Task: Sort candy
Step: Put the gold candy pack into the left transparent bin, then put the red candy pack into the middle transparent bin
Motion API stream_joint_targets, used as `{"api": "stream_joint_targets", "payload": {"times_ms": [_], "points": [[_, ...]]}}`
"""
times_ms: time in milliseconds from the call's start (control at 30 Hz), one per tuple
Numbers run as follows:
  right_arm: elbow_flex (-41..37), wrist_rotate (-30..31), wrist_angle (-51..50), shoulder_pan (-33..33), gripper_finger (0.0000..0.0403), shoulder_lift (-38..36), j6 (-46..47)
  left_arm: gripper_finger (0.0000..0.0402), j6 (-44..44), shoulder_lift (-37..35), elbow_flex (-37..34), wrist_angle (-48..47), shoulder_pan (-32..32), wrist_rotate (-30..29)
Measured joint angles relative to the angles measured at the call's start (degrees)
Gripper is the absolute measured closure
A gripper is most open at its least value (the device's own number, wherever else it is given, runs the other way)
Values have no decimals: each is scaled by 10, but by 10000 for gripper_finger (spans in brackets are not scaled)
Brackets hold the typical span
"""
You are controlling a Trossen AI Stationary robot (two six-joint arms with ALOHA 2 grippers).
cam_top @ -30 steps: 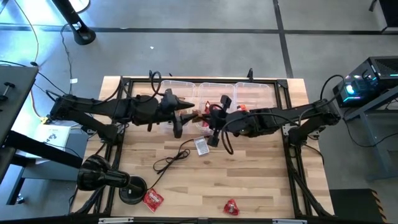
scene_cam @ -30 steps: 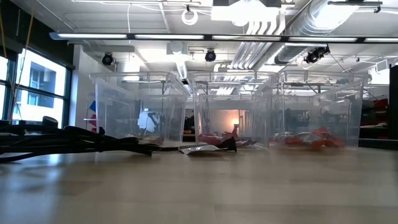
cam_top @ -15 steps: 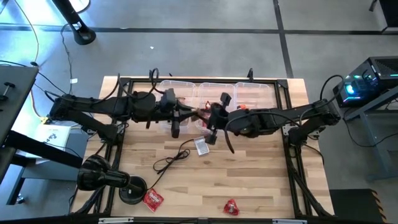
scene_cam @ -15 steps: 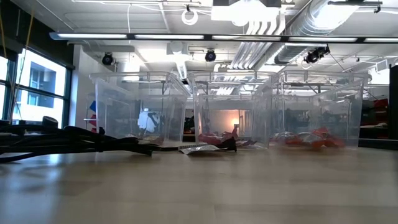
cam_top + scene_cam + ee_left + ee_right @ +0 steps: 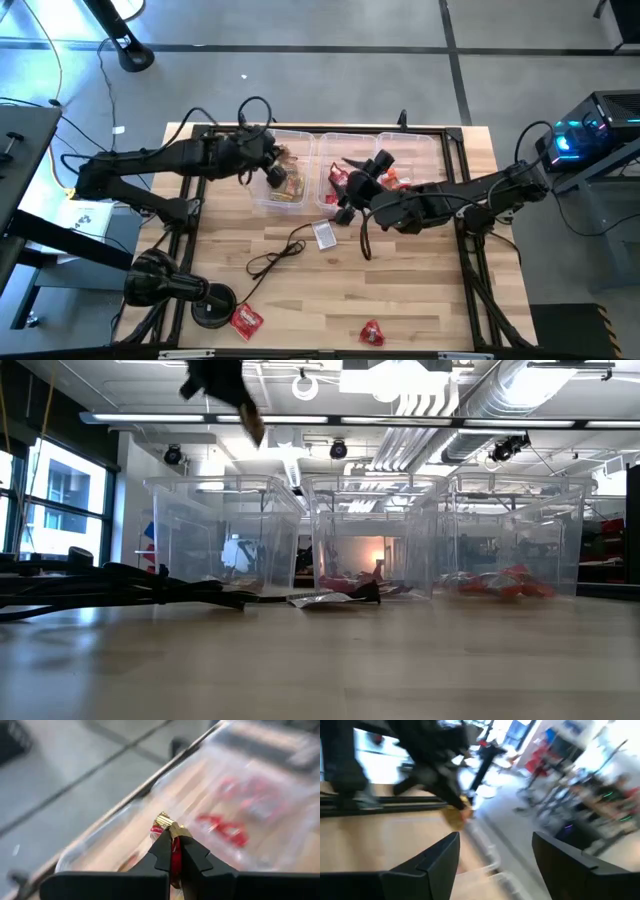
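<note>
Nearest you, two red candies [image 5: 245,319] lie at the desk's [image 5: 400,290] front edge. Farther in, your right pincer [image 5: 352,176] hangs over the middle bin [image 5: 345,140], fingers spread wide and empty. Farthest back, your left pincer [image 5: 172,836] is clamped on a gold-tipped candy [image 5: 167,822] above the left bin [image 5: 290,135].

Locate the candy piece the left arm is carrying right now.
In the left wrist view, the candy piece is pinched in the left gripper, above the left clear bin.

Red candy [image 5: 346,181] heaped in bins, 2 pieces [image 5: 246,319] loose on table, 1 apparently gold-tipped [image 5: 167,822] between fingers
</note>
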Motion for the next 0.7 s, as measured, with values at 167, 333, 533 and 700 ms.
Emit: {"api": "stream_joint_targets", "payload": {"times_ms": [167,333,533,700], "points": [[0,-61,-121,-21,158,0,173,389,-67,8,-79,1,73,120],[0,-126,-206,-31,158,0,272,333,-85,14,-156,28,95,162],[0,-129,-244,-6,158,0,316,245,-89,15,-171,28,98,199],[0,-201,-273,23,158,-6,372,187,-76,-5,-124,75,82,308]]}}
